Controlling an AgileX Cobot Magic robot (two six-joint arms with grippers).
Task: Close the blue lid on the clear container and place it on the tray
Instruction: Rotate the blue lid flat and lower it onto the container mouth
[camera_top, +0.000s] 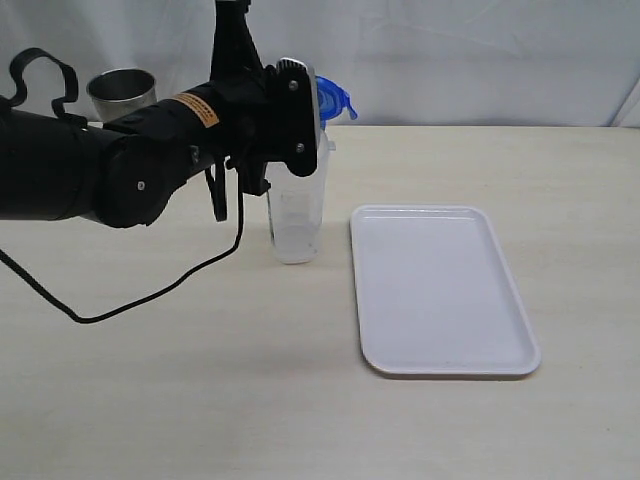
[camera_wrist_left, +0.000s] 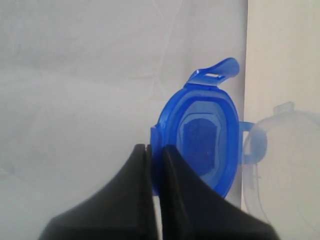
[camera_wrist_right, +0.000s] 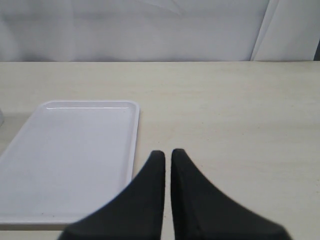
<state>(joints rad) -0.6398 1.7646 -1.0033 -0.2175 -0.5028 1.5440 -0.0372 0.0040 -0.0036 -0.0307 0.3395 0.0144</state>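
My left gripper (camera_wrist_left: 155, 148) is shut on the rim of the blue lid (camera_wrist_left: 202, 140), holding it on edge with a snap tab (camera_wrist_left: 220, 70) sticking out. In the exterior view that arm reaches across at the upper left, and the blue lid (camera_top: 334, 98) shows just above the clear container (camera_top: 297, 215), which stands upright on the table left of the tray (camera_top: 440, 285). The container's rim (camera_wrist_left: 287, 150) appears faintly behind the lid in the left wrist view. My right gripper (camera_wrist_right: 167, 153) is shut on nothing, well above the table beside the tray (camera_wrist_right: 70, 155).
A steel cup (camera_top: 121, 95) stands at the back left behind the left arm. A black cable (camera_top: 150, 290) loops across the table on the left. A white backdrop closes off the far edge of the table.
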